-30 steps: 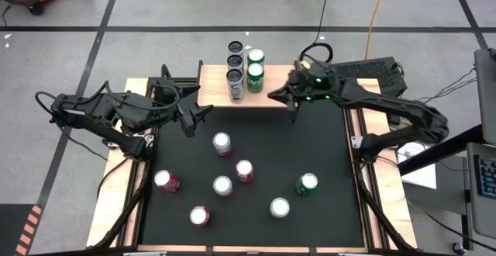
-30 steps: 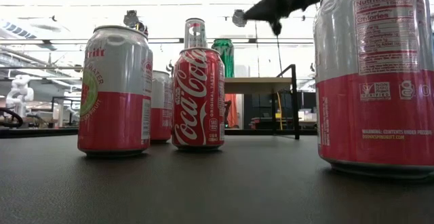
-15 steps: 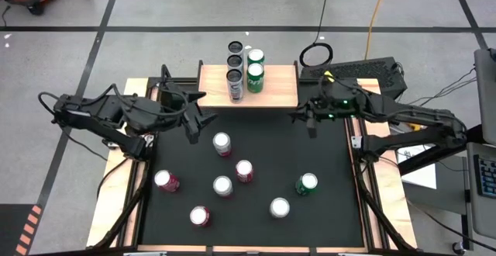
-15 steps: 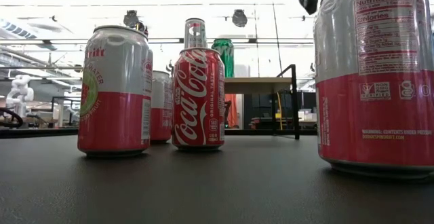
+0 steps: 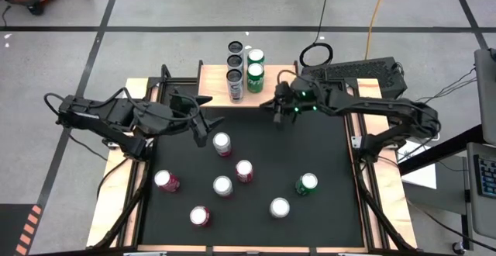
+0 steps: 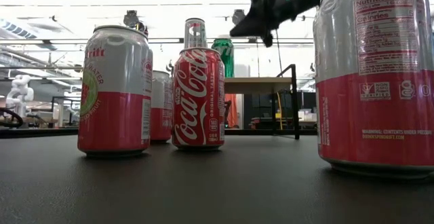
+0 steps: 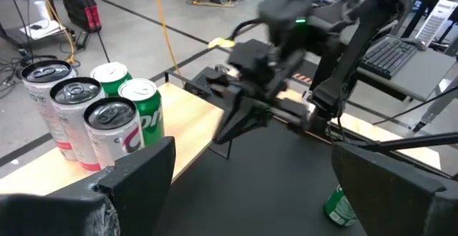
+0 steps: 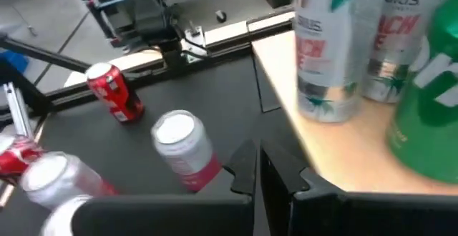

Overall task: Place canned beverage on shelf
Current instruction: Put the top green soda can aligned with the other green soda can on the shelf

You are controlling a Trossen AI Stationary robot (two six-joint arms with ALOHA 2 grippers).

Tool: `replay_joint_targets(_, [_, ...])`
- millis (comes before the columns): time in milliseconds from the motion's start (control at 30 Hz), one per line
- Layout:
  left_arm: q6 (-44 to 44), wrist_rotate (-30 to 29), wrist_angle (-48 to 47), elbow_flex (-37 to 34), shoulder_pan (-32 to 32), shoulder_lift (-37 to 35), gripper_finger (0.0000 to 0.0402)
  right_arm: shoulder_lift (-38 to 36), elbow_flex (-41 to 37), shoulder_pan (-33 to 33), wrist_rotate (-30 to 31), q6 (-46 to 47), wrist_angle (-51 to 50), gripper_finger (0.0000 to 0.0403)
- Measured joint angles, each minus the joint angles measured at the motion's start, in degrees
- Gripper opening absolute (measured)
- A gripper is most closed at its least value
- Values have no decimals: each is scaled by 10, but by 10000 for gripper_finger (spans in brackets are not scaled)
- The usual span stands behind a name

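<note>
Light-wood shelf [image 5: 275, 85] w/ five upright cans [image 5: 235, 84] on top.

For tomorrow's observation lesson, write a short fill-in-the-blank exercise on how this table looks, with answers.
1. The shelf holds ____ cans.
2. On the black mat stand ____ cans.
3. The left gripper is ____.
4. The one green can on the mat lies nearer the ____ arm.

Answers: five; seven; open; right

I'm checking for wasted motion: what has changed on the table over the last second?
The left end effector, open and empty, crept toward the nearest can. The right end effector, shut and empty, swung away from the shelf, then back to its front edge. All cans stayed put.
</note>
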Motion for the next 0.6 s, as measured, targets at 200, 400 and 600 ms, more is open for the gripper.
replay_joint_targets(200, [0, 0, 0, 0, 3, 0, 377, 57, 0, -74, -70, -18, 76, 0])
replay_joint_targets(400, [0, 0, -1, 0, 21, 0, 377, 84, 0, -85, -73, -16, 135, 0])
replay_joint_targets(600, [0, 0, -1, 0, 41, 0, 377, 92, 0, -85, -70, -22, 132, 0])
